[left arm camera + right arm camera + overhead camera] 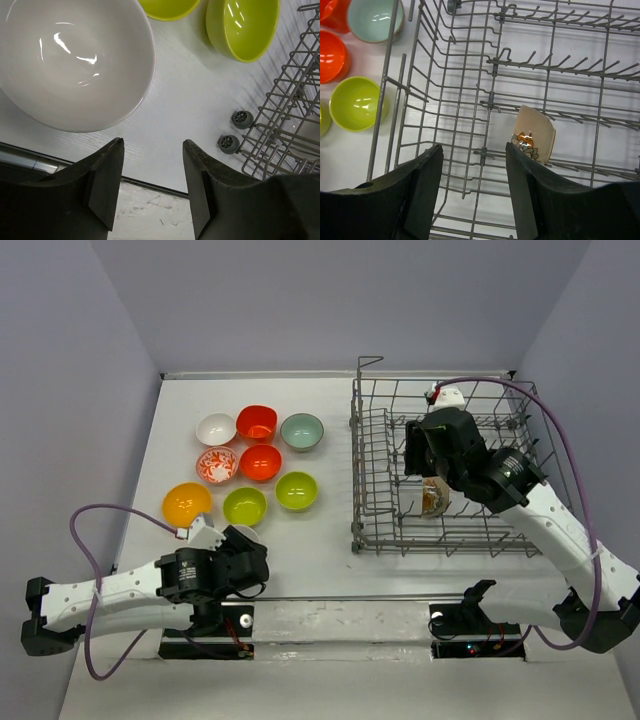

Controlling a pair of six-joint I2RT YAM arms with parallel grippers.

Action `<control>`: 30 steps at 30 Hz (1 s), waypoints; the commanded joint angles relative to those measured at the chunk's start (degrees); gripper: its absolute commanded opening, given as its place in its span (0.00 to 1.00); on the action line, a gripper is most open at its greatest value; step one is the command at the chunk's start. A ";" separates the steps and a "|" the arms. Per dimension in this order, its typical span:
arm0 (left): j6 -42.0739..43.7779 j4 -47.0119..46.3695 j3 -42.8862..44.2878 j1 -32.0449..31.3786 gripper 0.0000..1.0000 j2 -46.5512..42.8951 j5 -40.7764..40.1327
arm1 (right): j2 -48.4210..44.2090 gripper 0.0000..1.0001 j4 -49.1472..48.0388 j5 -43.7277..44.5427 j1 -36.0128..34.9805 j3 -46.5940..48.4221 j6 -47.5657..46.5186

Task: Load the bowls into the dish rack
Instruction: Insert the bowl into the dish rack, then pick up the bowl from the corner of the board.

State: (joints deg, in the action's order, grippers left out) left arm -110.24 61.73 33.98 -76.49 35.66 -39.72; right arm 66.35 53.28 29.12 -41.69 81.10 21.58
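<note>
Several bowls sit in a cluster left of centre: white, red-orange, pale teal-grey, red-patterned, a second red-orange, two lime green and orange-yellow. The dish rack stands at the right. A beige patterned bowl stands on edge between its tines. My right gripper hangs open and empty above the rack, just left of that bowl. My left gripper is open over the table's near edge, with a big white bowl just beyond its left finger.
Two small grey wheels mark the rack's near left corner. A dark seam and a scuffed metal strip run along the table's front edge. A purple cable loops from each arm. Walls close in the table on three sides.
</note>
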 commanded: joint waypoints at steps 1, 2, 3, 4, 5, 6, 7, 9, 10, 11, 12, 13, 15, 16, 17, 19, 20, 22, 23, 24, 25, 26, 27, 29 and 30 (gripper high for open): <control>-17.38 2.77 2.04 -0.06 0.59 1.50 -1.93 | 0.01 0.59 -2.12 -3.19 -0.41 4.06 -1.63; -15.73 2.95 3.97 0.11 0.59 2.30 -2.81 | 0.71 0.59 -2.65 -5.63 -0.41 5.02 -1.55; -14.58 2.95 4.78 0.63 0.59 3.61 -3.08 | 1.06 0.59 -3.09 -7.14 -0.41 5.55 -1.54; -13.53 2.95 5.57 1.33 0.59 4.24 -3.16 | 1.67 0.59 -3.44 -8.89 -0.41 5.99 -1.37; -11.43 2.95 6.36 2.82 0.59 4.59 -3.43 | 3.16 0.58 -3.70 -12.13 -0.41 7.13 -1.37; -10.19 2.95 7.84 3.62 0.59 5.12 -3.52 | 4.04 0.58 -4.14 -13.47 -0.41 7.75 -1.37; -8.96 2.87 8.47 4.32 0.59 5.21 -3.69 | 5.01 0.58 -4.32 -14.61 -0.41 8.37 -1.46; -5.44 2.86 10.05 6.96 0.59 4.25 -4.48 | 7.99 0.57 -4.93 -17.16 -0.41 10.30 -1.46; -4.21 2.95 10.49 7.75 0.59 3.46 -4.92 | 9.14 0.57 -5.02 -18.39 -0.41 10.92 -1.54; -3.07 2.87 11.02 8.63 0.59 2.84 -5.27 | 10.28 0.57 -5.11 -20.84 -0.41 11.62 -1.37; -0.27 2.86 12.24 10.55 0.59 1.53 -6.15 | 12.12 0.57 -5.37 -22.08 -0.41 12.76 -1.28; 1.41 2.86 13.12 11.53 0.59 1.00 -7.20 | 13.10 0.56 -5.64 -24.27 -1.02 13.29 -0.76; 7.80 2.86 16.80 15.12 0.59 0.38 -8.34 | 14.77 0.56 -6.95 -25.69 -2.60 14.34 -0.32; 10.19 2.86 18.48 16.18 0.59 0.55 -8.96 | 16.78 0.56 -7.13 -25.96 -3.39 14.96 -0.14; 12.39 2.86 20.23 17.15 0.60 0.73 -10.36 | 17.84 0.56 -7.13 -25.70 -5.14 15.66 0.21; 18.26 2.78 26.36 19.09 0.60 1.86 -12.03 | 20.13 0.56 -7.05 -24.91 -7.34 17.85 0.56; 20.30 2.78 28.75 19.44 0.60 2.48 -13.87 | 22.40 0.56 -7.05 -24.04 -9.79 18.65 0.91; 24.26 2.78 36.37 19.89 0.60 5.19 -15.99 | 24.61 0.56 -7.13 -23.33 -12.35 20.23 1.62; 28.19 2.78 38.95 20.15 0.61 6.08 -16.69 | 25.75 0.56 -7.13 -22.89 -13.67 21.89 2.32; 29.97 2.78 44.02 20.24 0.61 8.18 -17.92 | 28.20 0.56 -7.13 -22.01 -16.55 22.69 2.76; 33.30 2.86 46.51 20.24 0.63 9.15 -18.63 | 29.44 0.56 -7.13 -21.48 -17.80 24.00 3.37; 34.81 2.86 48.62 20.24 0.63 10.12 -18.98 | 30.76 0.56 -7.13 -20.96 -18.94 24.45 3.81; 36.04 2.78 52.47 20.33 0.64 11.70 -19.42 | 33.12 0.56 -7.57 -20.25 -21.21 24.63 4.16; 38.33 2.43 55.48 20.33 0.64 12.94 -19.78 | 35.33 0.56 -8.45 -19.90 -23.16 24.37 4.96; 40.26 2.08 56.63 20.33 0.64 13.38 -19.86 | 36.30 0.56 -8.97 -19.72 -24.04 23.41 5.83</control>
State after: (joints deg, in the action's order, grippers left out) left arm -79.35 63.48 85.97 -56.51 46.52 -54.19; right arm 99.74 47.00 7.84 -62.48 103.68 24.91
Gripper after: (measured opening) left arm 0.637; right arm 0.563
